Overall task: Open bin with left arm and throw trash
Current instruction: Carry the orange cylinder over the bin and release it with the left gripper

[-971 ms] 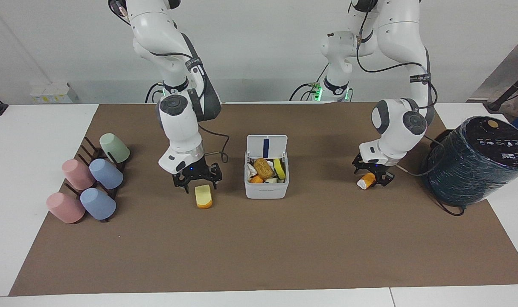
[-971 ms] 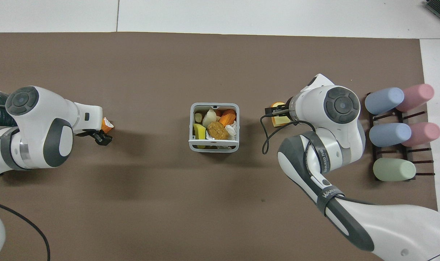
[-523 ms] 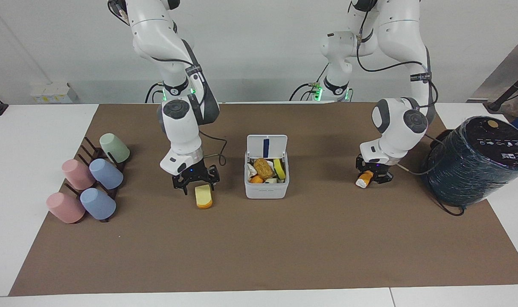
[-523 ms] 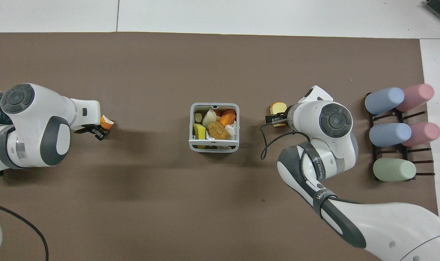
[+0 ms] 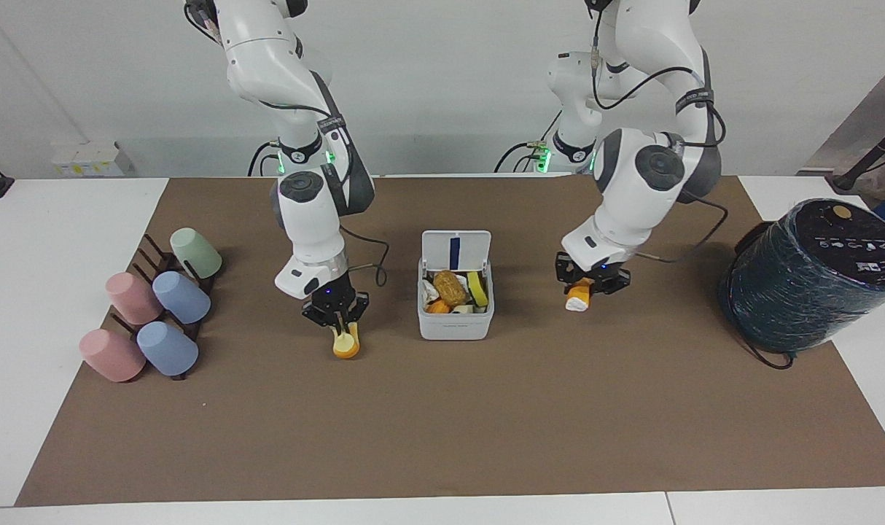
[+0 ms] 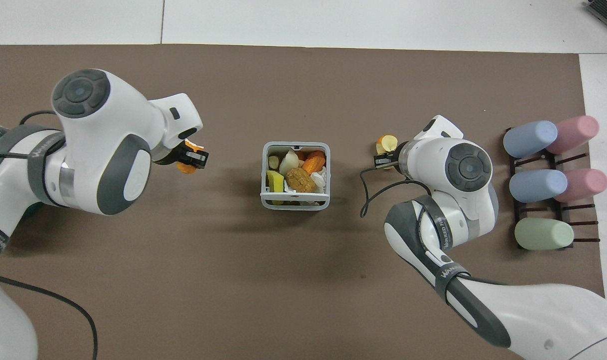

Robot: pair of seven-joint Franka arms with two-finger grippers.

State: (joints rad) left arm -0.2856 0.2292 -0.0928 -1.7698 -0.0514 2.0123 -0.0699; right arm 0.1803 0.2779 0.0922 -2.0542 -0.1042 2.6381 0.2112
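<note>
bin [image 5: 455, 321] lid is up. your left tool [image 5: 587, 286] grips the orange stub [image 5: 578, 298]; lift it over the bin. your right tool [image 5: 338, 315] pinches the yellow wedge [image 5: 345, 343].

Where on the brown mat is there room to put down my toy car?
The wide bare strip of brown mat, farther from the robots than the open bin, is free. It is crowded beside the bin: the right gripper grips a yellow wedge and the left gripper an orange stub. The cup rack and wrapped cylinder fill the mat's ends.
</note>
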